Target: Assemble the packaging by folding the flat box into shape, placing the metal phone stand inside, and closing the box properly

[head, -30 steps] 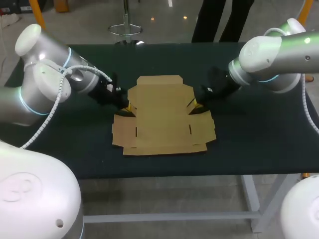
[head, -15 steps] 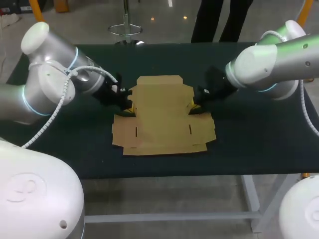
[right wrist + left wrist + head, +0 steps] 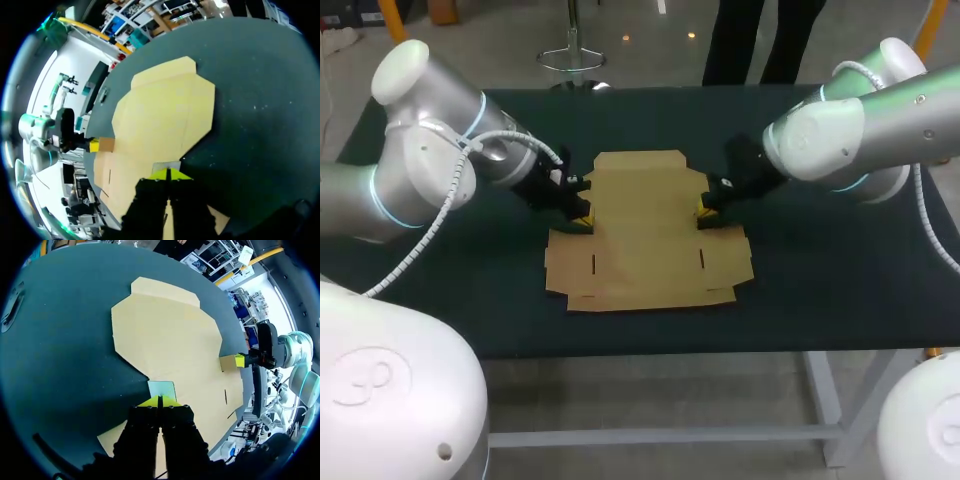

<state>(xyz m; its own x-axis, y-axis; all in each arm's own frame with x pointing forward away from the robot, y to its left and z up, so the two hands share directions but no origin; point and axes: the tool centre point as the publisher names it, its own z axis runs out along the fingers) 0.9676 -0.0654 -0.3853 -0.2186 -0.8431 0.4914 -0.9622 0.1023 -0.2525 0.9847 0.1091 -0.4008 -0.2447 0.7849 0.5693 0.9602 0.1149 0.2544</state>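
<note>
The flat box [image 3: 645,230] lies in the middle of the table [image 3: 820,290], plain brown card, its panels spread out with slots cut near the front corners and a tab toward the far edge. The left gripper [image 3: 582,215] comes in from the table's left with its fingers pinched narrow on the box's left side flap [image 3: 161,389]. The right gripper [image 3: 704,208] does the same on the right side flap [image 3: 167,166]. Compared with a second ago, both grippers have drawn inward and both flaps stand more upright, so the box's far half looks narrower.
</note>
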